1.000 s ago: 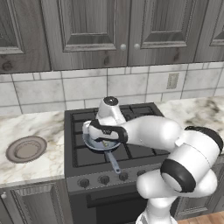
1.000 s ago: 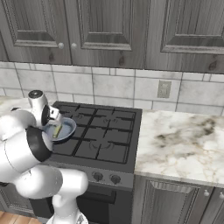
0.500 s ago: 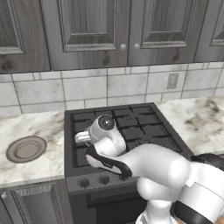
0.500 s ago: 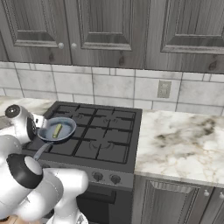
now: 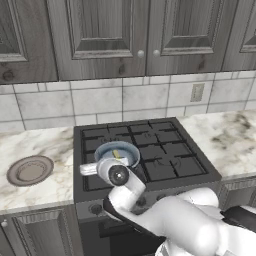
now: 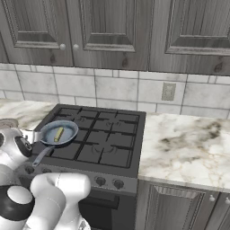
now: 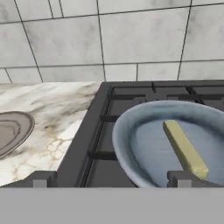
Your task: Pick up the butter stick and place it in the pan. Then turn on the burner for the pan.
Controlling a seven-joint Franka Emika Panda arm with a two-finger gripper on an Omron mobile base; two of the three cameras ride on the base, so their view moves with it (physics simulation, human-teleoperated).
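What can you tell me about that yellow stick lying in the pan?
The butter stick is a small, thin, pale-yellow rectangular bar. It lies flat on the floor of the grey-blue frying pan, slanting across it and much shorter than the pan is wide. It looks whole and solid. Only the pan touches it.

The pan (image 7: 144,144) looks like smooth grey-blue metal with a soft satin sheen, and the butter stick (image 7: 184,148) inside it is a matt, waxy pale yellow. The stove (image 6: 103,148) has a dark, matt top with rough-looking black cast grates. The tabletop (image 6: 188,148) on both sides is polished marble, cream with grey-brown veins. To the far left a plate (image 5: 30,170) looks like dull brown glazed ceramic. The wall tiles (image 7: 131,39) are smooth and pale, and the cabinets (image 5: 110,35) are grainy, weathered grey wood with small metal knobs.
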